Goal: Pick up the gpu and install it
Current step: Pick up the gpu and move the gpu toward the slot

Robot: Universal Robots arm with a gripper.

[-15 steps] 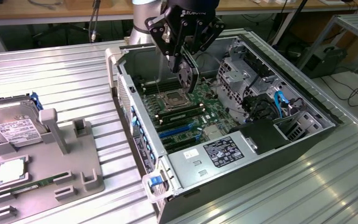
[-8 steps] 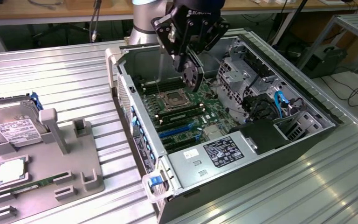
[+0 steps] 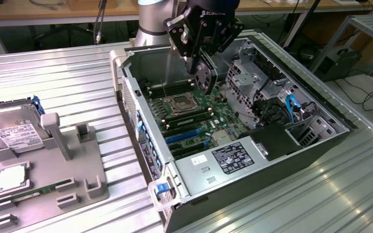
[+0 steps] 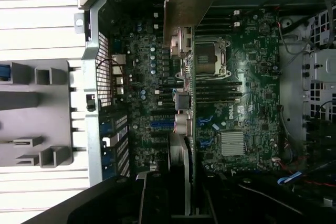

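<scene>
Clamping gpu (image 3: 204, 80), tool (image 3: 197, 62) hides its upper edge

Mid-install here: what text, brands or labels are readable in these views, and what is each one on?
"ROBOTIQ", faint, on the black claw gripping the thin black gpu card.
"DELL" on the green motherboard.
Black sticker on the grey metal power supply box: too small to read.
White label on the silver hard drive: too small to read.
</scene>
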